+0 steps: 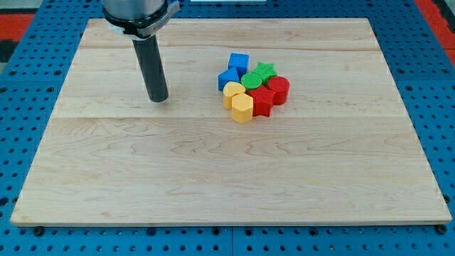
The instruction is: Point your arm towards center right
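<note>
A board [213, 178] lies on a pegboard surface [21, 85] that shows past all its edges. My tip [158, 98] rests on the board left of centre, nearer the top edge than the bottom edge, well apart from the blocks.

Eight blocks sit packed together right of centre, in the top half:
- The blue cube [239, 61] is nearest the top edge.
- Below it is another blue block [229, 77].
- The green star [266, 70] is to the cube's right, with the green round block [252, 80] below it.
- The red cylinder [279, 89] is nearest the right edge.
- The red star [263, 101] is below the green blocks.
- The yellow hexagon [242, 108] is nearest the bottom edge, with the yellow block above it.
</note>
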`<action>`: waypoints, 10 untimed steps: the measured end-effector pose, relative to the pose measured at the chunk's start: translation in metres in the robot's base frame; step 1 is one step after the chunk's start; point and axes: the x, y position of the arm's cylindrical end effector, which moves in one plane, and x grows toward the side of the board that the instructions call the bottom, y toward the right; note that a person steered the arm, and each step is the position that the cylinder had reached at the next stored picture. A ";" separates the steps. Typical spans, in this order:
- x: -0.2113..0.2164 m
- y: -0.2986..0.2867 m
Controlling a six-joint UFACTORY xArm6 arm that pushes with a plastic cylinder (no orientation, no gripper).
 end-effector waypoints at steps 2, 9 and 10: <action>0.006 0.000; 0.033 0.025; 0.034 0.025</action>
